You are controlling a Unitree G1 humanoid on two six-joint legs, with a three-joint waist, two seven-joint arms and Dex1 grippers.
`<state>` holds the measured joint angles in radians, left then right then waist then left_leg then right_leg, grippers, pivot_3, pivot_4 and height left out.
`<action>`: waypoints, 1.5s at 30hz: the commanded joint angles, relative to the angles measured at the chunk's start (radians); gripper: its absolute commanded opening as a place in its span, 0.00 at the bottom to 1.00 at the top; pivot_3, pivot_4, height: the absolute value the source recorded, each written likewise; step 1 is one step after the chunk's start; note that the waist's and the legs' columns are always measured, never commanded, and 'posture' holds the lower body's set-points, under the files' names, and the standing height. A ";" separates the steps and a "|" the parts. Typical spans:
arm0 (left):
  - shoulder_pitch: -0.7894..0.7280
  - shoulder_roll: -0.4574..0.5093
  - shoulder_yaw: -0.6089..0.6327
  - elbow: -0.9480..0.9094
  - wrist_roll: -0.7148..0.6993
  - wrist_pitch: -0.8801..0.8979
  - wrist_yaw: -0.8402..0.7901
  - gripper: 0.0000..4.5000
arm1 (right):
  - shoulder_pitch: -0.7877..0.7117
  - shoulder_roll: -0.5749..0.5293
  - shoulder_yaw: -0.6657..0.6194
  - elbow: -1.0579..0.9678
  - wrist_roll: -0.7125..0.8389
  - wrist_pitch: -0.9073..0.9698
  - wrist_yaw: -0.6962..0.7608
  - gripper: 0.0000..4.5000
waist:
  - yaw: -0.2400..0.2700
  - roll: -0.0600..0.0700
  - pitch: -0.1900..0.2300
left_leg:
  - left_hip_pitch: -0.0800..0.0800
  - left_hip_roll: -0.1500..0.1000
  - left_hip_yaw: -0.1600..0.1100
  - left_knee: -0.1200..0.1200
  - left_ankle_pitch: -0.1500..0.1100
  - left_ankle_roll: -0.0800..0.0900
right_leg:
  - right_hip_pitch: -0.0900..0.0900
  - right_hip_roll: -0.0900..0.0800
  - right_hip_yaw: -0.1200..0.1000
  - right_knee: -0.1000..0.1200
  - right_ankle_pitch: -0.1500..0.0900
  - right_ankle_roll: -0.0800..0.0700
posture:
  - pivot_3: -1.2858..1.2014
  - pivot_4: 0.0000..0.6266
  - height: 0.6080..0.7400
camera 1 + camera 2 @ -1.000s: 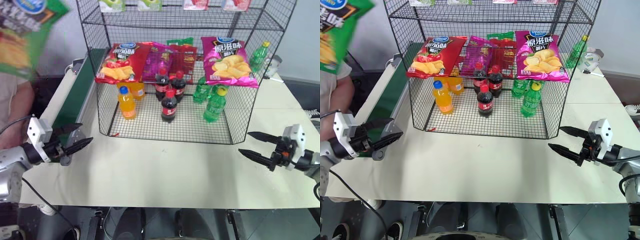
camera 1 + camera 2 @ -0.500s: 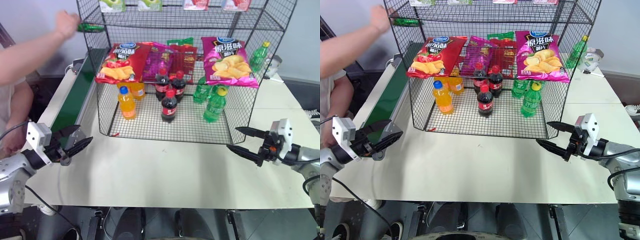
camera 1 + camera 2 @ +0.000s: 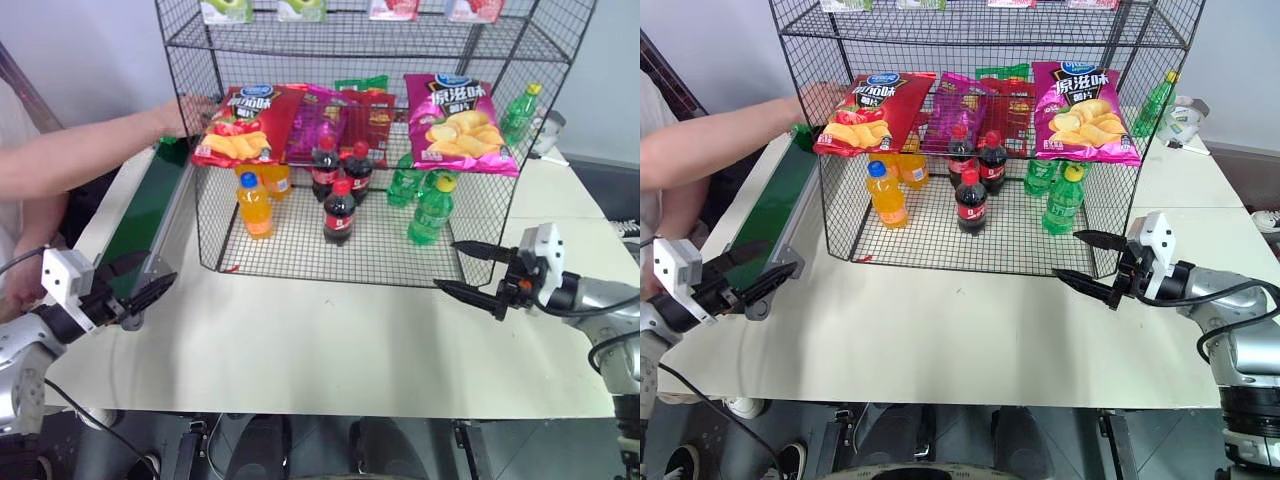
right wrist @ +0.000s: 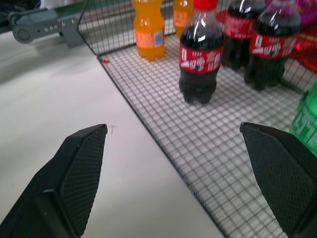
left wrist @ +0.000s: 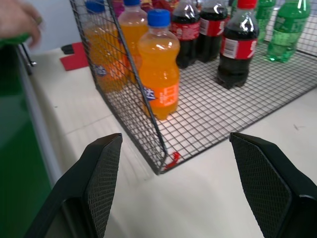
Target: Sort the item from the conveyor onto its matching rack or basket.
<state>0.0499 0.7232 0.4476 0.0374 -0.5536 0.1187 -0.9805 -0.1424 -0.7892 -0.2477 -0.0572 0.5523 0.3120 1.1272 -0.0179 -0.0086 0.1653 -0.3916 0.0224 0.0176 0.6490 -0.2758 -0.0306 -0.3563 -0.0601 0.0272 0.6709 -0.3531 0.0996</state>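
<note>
Both your left gripper (image 3: 150, 292) and right gripper (image 3: 468, 268) stood wide, empty; the chip bag would likely be light, crinkly, slippery, so pinch a sealed edge

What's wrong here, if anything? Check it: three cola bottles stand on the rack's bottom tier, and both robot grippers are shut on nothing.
The grippers are wrong. The left gripper and right gripper are both open and empty, as each wrist view shows. Three cola bottles do stand on the rack's bottom tier.

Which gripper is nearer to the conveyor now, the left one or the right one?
Left. The left gripper hovers right at the conveyor's near end. The right gripper is far across the table, in front of the rack's right corner.
</note>
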 commanded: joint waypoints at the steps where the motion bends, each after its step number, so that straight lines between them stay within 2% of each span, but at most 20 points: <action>1: 0.012 0.001 0.035 -0.020 0.001 -0.027 0.003 0.83 | -0.015 0.002 -0.007 -0.035 0.017 0.002 0.001 1.00 | -0.001 0.000 0.000 | 0.000 0.000 0.000 0.000 0.000 0.000 | 0.000 0.000 0.000 0.000 0.000 0.000 | 0.52 0.24 0.99; 14: 0.018 0.005 0.042 -0.011 -0.002 -0.038 0.007 0.83 | -0.014 0.009 0.002 -0.015 0.011 -0.011 0.008 1.00 | -0.001 0.000 0.000 | 0.000 0.000 0.000 0.000 0.000 0.000 | 0.000 0.000 0.000 0.000 0.000 0.000 | 0.52 0.24 0.99; 19: 0.013 -0.013 0.085 0.031 0.018 -0.065 0.084 0.83 | -0.001 0.022 0.009 -0.062 0.028 -0.005 0.014 1.00 | -0.002 0.000 0.000 | 0.000 0.000 0.000 0.000 0.000 0.000 | 0.000 0.000 0.000 0.000 0.000 0.000 | 0.52 0.24 0.99; 28: 0.087 -0.136 0.164 -0.029 0.058 -0.107 0.300 0.83 | 0.013 0.084 0.124 -0.226 0.083 0.020 0.057 1.00 | -0.002 -0.002 0.000 | 0.000 0.001 0.000 0.000 0.000 0.000 | 0.000 0.000 0.000 0.000 0.000 0.000 | 0.52 0.24 0.99; 39: 0.228 -0.294 0.209 -0.193 0.051 -0.135 0.471 0.83 | -0.054 0.141 0.204 -0.196 0.048 -0.018 0.061 1.00 | 0.000 -0.008 -0.001 | 0.000 0.000 -0.001 0.000 0.000 0.000 | 0.000 -0.001 0.000 -0.002 0.000 0.000 | 0.52 0.24 0.99; 45: 0.364 -0.338 0.236 -0.236 0.129 -0.238 0.487 0.83 | -0.065 0.149 0.219 -0.181 0.048 -0.010 0.066 1.00 | -0.002 -0.008 -0.001 | 0.000 0.001 -0.001 -0.001 0.000 0.000 | 0.000 -0.001 -0.001 -0.003 0.000 0.000 | 0.52 0.24 0.99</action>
<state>0.3931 0.3819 0.6523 -0.1619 -0.4479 -0.0616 -0.4869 -0.1930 -0.6441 -0.0203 -0.2289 0.5923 0.3123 1.1881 -0.0196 -0.0163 0.1643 -0.3920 0.0228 0.0167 0.6478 -0.2762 -0.0305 -0.3560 -0.0609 0.0267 0.6677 -0.3531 0.0991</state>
